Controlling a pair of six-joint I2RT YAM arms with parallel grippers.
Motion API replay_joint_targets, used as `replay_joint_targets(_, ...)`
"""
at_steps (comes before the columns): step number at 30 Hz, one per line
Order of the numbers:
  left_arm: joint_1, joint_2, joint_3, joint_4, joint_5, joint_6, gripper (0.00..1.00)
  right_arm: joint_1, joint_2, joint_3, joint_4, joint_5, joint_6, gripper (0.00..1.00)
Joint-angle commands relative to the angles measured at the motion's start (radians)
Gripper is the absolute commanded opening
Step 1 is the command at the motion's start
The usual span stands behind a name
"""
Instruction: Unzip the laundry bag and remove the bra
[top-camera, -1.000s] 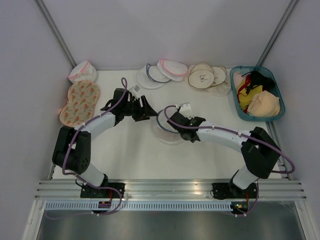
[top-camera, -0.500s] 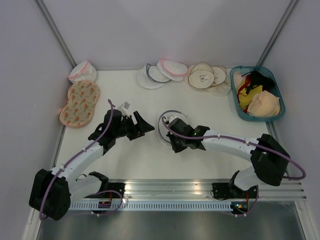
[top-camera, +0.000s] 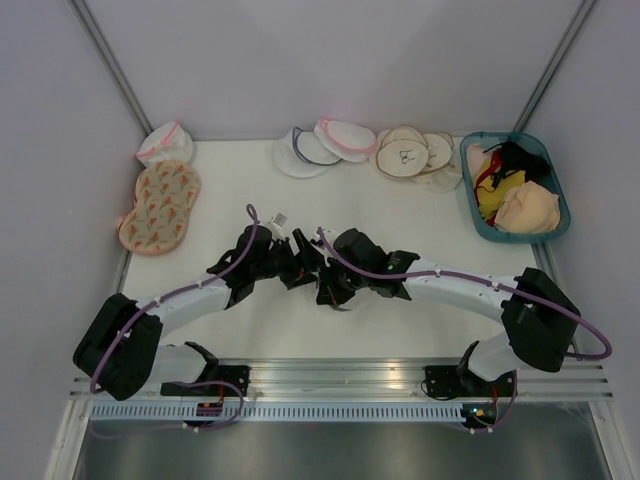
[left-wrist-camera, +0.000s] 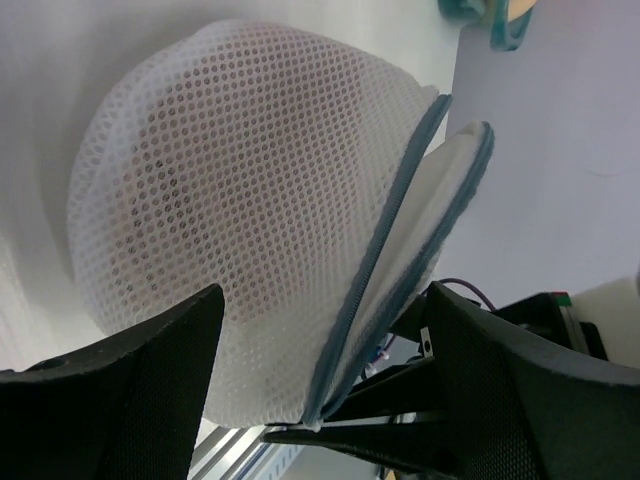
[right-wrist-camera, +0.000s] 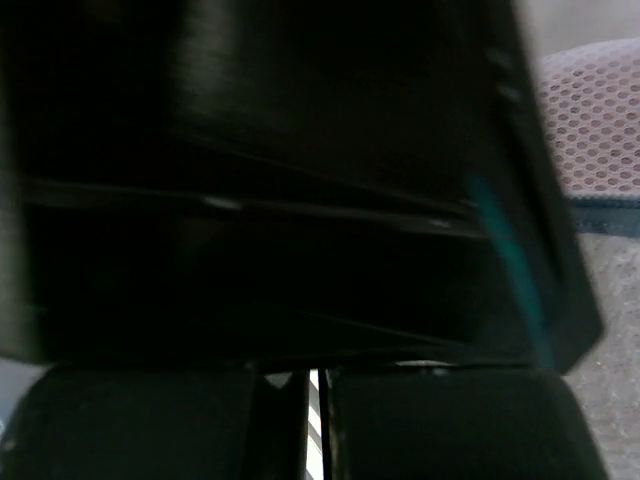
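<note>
The laundry bag, white see-through mesh with a blue-grey zip rim, fills the left wrist view. Its two halves gape apart at the upper right and join at the bottom. A dusty-pink tint, the bra, shows through the mesh. My left gripper is open, one finger on each side of the bag. My right gripper pinches the rim's lower end, shut on the zip pull. In the top view both grippers, the left and the right, meet at the table's middle and hide the bag. The right wrist view is mostly dark.
A teal basket of garments stands at the far right. Beige round bags and other white mesh bags lie along the back. An orange-patterned bag and a small white bag lie at the far left.
The left gripper swung right, up against the bag. The right gripper shifted left and nearer over it. The bag, visible a second ago, is now covered by both grippers.
</note>
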Motion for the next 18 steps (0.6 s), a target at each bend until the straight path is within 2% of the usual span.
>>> replay_joint_targets(1, -0.045, 0.087, 0.081, 0.131, 0.034, -0.016, 0.85, 0.004, -0.003, 0.01, 0.052, -0.02, -0.011, 0.01)
replay_joint_targets(4, -0.065, 0.147, 0.134, 0.128, 0.068, 0.042, 0.78, 0.002, -0.012, 0.01, 0.042, -0.012, -0.018, 0.0)
replay_joint_targets(5, -0.065, 0.154, 0.14, 0.126, 0.068, 0.048, 0.61, 0.004, -0.013, 0.01, 0.039, -0.009, -0.021, 0.0)
replay_joint_targets(7, -0.066, 0.159, 0.134, 0.124, 0.052, 0.074, 0.37, 0.002, -0.021, 0.01, 0.035, -0.005, -0.021, 0.01)
replay_joint_targets(8, -0.066, 0.156, 0.137, 0.097, 0.04, 0.085, 0.13, 0.002, -0.021, 0.009, 0.032, 0.0, -0.021, 0.01)
replay_joint_targets(9, -0.066, 0.15, 0.144, 0.082, 0.014, 0.107, 0.02, 0.002, -0.024, 0.007, 0.028, 0.001, -0.021, 0.0)
replay_joint_targets(18, -0.027, 0.128, 0.166, -0.076, -0.176, 0.18, 0.02, 0.004, 0.006, 0.001, -0.043, -0.008, -0.025, 0.0)
